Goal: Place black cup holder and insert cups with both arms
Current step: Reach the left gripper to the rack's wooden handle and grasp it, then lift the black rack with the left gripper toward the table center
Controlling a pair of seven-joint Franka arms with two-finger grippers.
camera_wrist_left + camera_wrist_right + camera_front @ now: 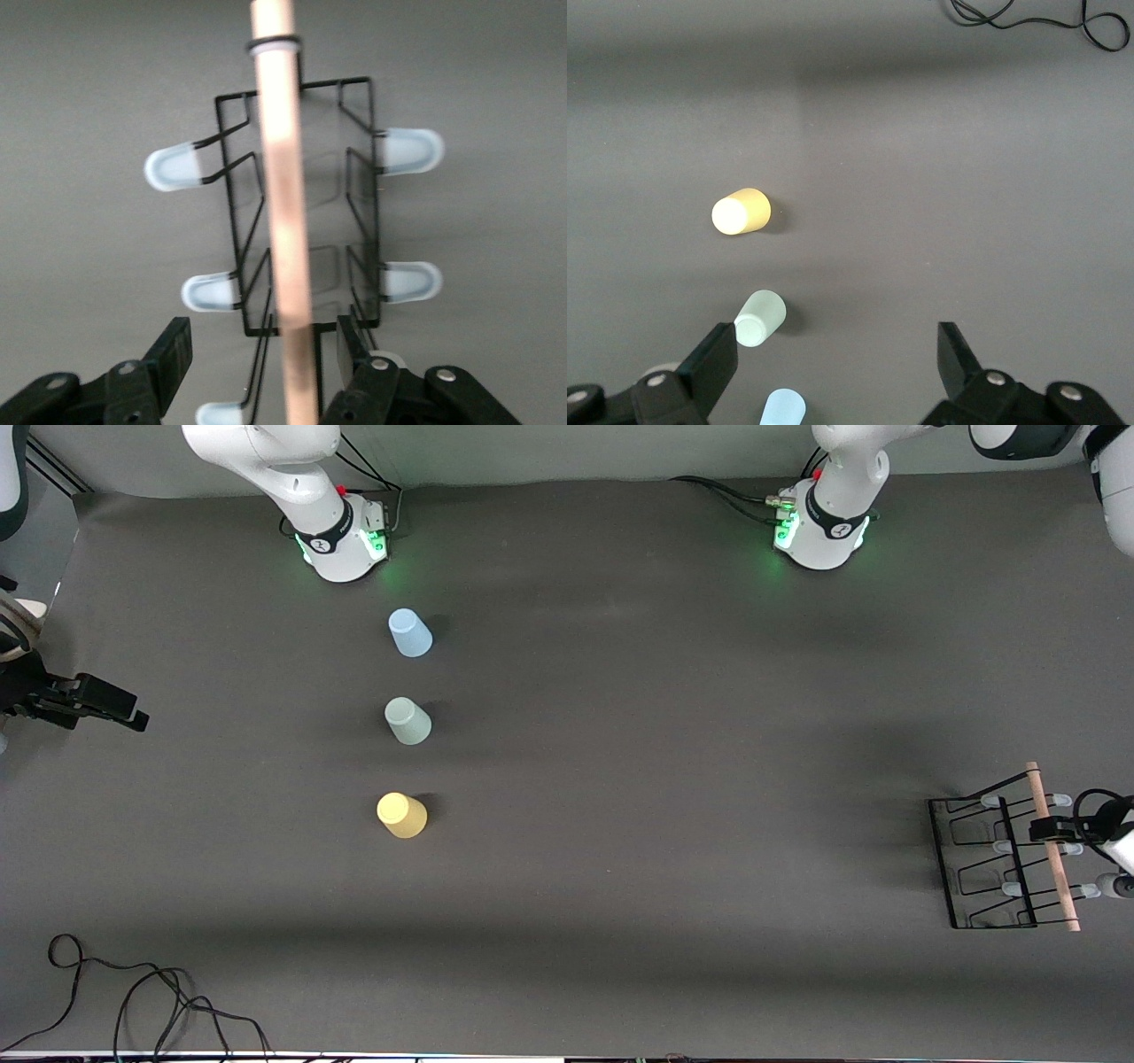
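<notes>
The black cup holder (983,861) sits on the table at the left arm's end, its wooden rod handle (1056,859) on top and pale-capped pegs (174,168) sticking out on both sides. My left gripper (1051,831) is down over it, fingers open and straddling the rod (291,221), with a gap on each side. Three cups stand upside down in a row toward the right arm's end: light blue (410,633), grey-green (407,721) and yellow (402,815), the yellow nearest the front camera. My right gripper (133,717) hangs open and empty (837,354) at that end, apart from the cups.
Loose black cables (133,1001) lie near the table's front edge at the right arm's end. The two green-lit arm bases (345,545) (819,536) stand along the back edge. Dark bare tabletop (673,779) stretches between the cups and the holder.
</notes>
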